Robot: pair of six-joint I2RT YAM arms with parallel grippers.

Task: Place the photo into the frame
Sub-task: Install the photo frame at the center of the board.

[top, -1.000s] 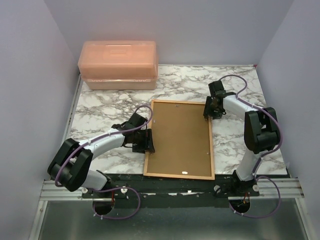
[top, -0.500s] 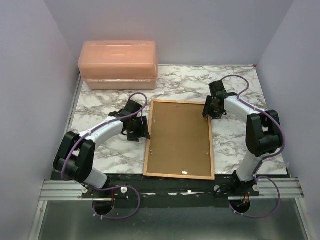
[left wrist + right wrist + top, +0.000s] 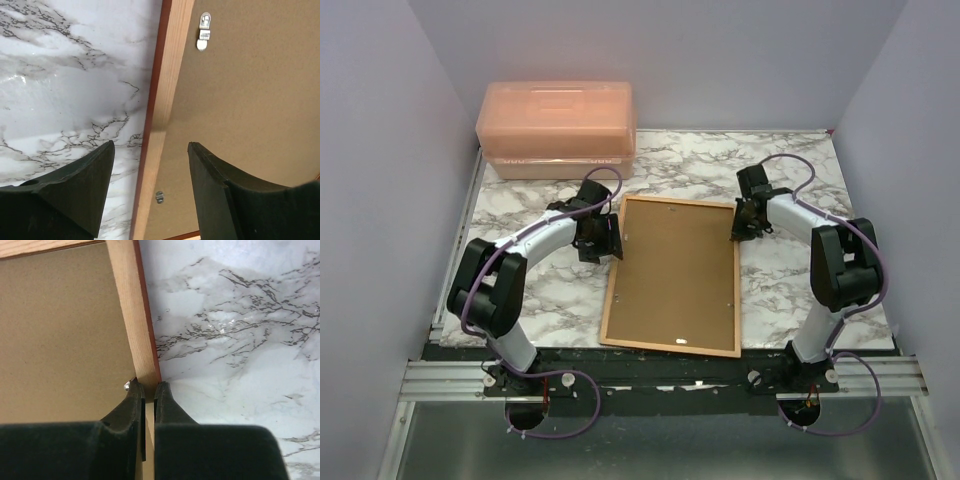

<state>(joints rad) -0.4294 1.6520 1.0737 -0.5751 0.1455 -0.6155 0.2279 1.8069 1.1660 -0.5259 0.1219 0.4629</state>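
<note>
the frame (image 3: pixel 669 347) lies back-up on the table (image 3: pixel 770 290), backing board (image 3: pixel 672 275) clipped in, photo not in sight; right gripper (image 3: pixel 148 387) pressed together at its right rail, left gripper (image 3: pixel 151 145) spread astride the left, so i judge the clips (image 3: pixel 203 31) need turning next.

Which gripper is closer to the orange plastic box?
Left. The left gripper straddles the frame's left edge, near the box; the right gripper is at the frame's right edge, farther away.
</note>
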